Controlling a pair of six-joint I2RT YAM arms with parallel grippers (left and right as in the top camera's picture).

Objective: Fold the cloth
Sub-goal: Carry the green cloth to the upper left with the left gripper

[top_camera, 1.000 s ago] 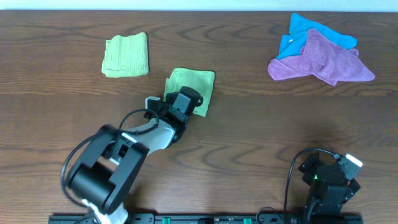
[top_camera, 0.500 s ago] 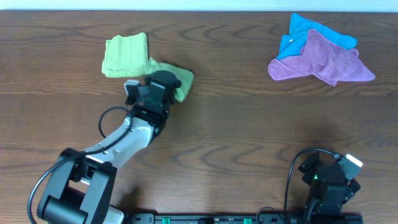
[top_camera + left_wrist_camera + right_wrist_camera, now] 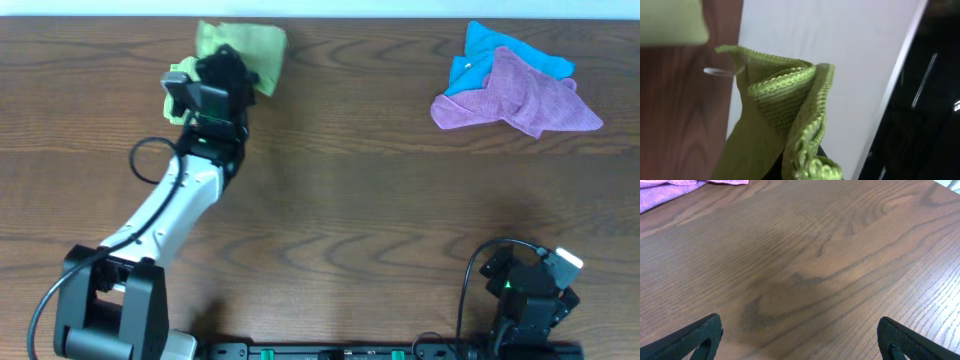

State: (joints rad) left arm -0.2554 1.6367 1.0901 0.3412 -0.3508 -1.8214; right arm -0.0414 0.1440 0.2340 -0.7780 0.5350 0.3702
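Note:
The cloth (image 3: 245,42), light yellow-green and folded small, hangs in my left gripper (image 3: 222,70) at the far left back edge of the table. In the left wrist view the cloth (image 3: 785,105) is bunched in folds just in front of the jaws (image 3: 807,172), which are shut on it, and its small white tag (image 3: 715,71) sticks out to the left. My right gripper (image 3: 530,290) rests at the near right, open and empty, with its two fingertips wide apart over bare wood (image 3: 800,345).
The other folded green cloth (image 3: 178,76) lies mostly hidden under my left wrist; it also shows in the left wrist view (image 3: 670,20). A purple cloth (image 3: 520,100) lies over a blue cloth (image 3: 500,45) at the back right. The table's back edge is right by the held cloth.
My left gripper has carried the folded cloth from the table's middle to the back left, up to the far edge, above the other green cloth. The right arm has not moved.

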